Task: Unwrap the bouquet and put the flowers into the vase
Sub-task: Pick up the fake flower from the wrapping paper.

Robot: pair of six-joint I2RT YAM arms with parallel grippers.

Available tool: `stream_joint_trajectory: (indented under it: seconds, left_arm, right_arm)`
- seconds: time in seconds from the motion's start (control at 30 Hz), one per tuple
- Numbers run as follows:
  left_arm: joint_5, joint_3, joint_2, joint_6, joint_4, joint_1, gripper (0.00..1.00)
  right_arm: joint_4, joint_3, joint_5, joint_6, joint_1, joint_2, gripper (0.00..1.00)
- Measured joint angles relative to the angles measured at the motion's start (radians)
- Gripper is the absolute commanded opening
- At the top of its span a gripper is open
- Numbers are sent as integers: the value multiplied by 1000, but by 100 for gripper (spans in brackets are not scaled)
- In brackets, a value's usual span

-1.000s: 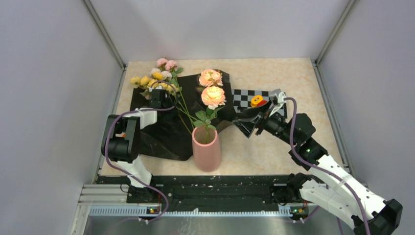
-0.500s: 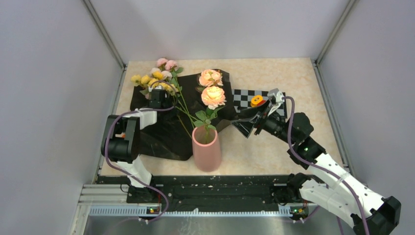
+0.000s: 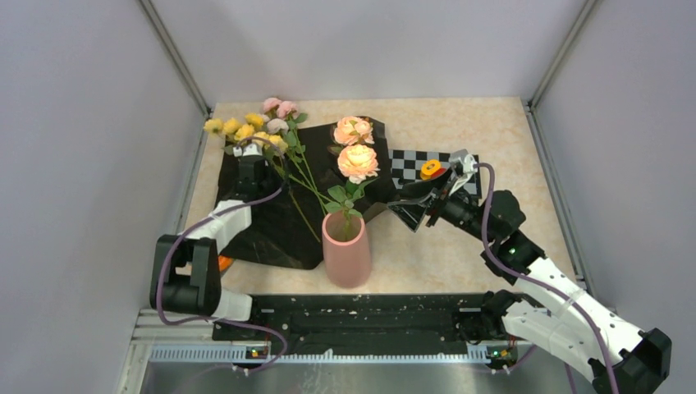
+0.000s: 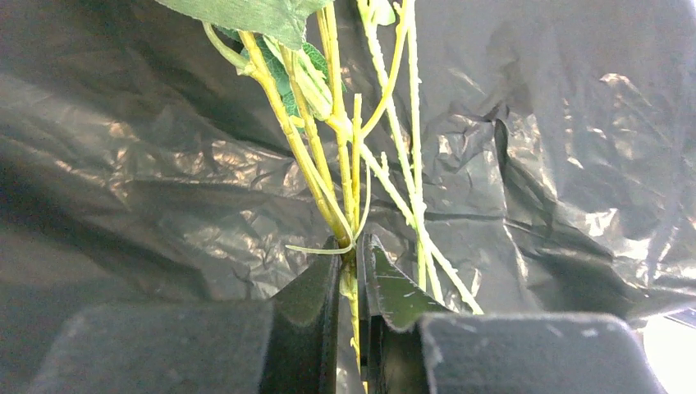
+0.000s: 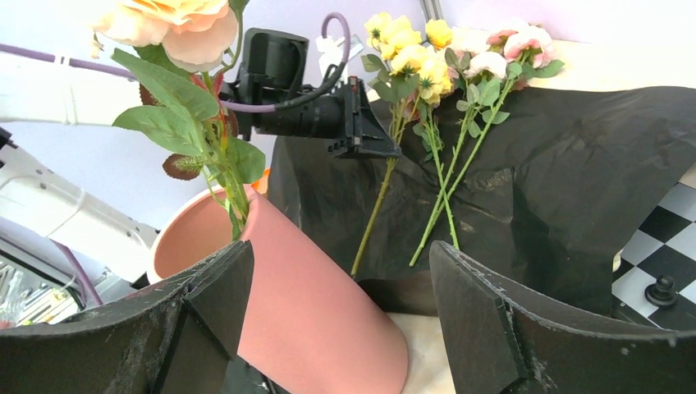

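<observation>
The flowers (image 3: 275,139) are sitting in two lots: yellow (image 3: 238,130) and pink sprays (image 3: 279,109) over the opened black wrapping paper (image 3: 279,234) at the upper left of the top view, and two peach roses (image 3: 358,162) standing in the pink vase (image 3: 346,256) at the centre of the desk (image 3: 492,123). I am pinching my left jaws nearly closed on the yellow spray's stem (image 4: 324,193) above the paper. I am holding my right jaws wide apart and empty, just right of the vase.
</observation>
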Motion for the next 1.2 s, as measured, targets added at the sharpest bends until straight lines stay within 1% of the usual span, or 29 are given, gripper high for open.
stream_joint_trajectory:
  seconds: [0.23, 0.37, 0.53, 0.63, 0.77, 0.93, 1.1, 1.2]
  left_arm:
    - [1, -98, -185, 0, -1, 10, 0]
    - [-2, -160, -335, 7, -11, 10, 0]
    - [3, -166, -497, 30, -37, 10, 0]
    - [34, -158, -586, 39, -74, 11, 0]
    - [105, -93, -697, 60, -142, 11, 0]
    - [196, 27, -793, 113, -162, 10, 0]
    - [324, 143, -813, 153, -166, 10, 0]
    - [423, 211, -803, 137, -159, 10, 0]
  right_arm:
    - [3, -1, 0, 0, 0, -4, 80]
    - [5, -7, 0, 4, 0, -10, 81]
    - [4, -8, -2, 8, 0, -11, 82]
    - [4, -8, -8, 9, 0, -14, 82]
    - [7, -8, -13, 10, 0, -16, 82]
    - [11, -8, -16, 14, 0, -16, 81]
    - [23, -13, -16, 19, 0, -16, 82]
    - [34, -23, -8, 23, 0, -17, 82]
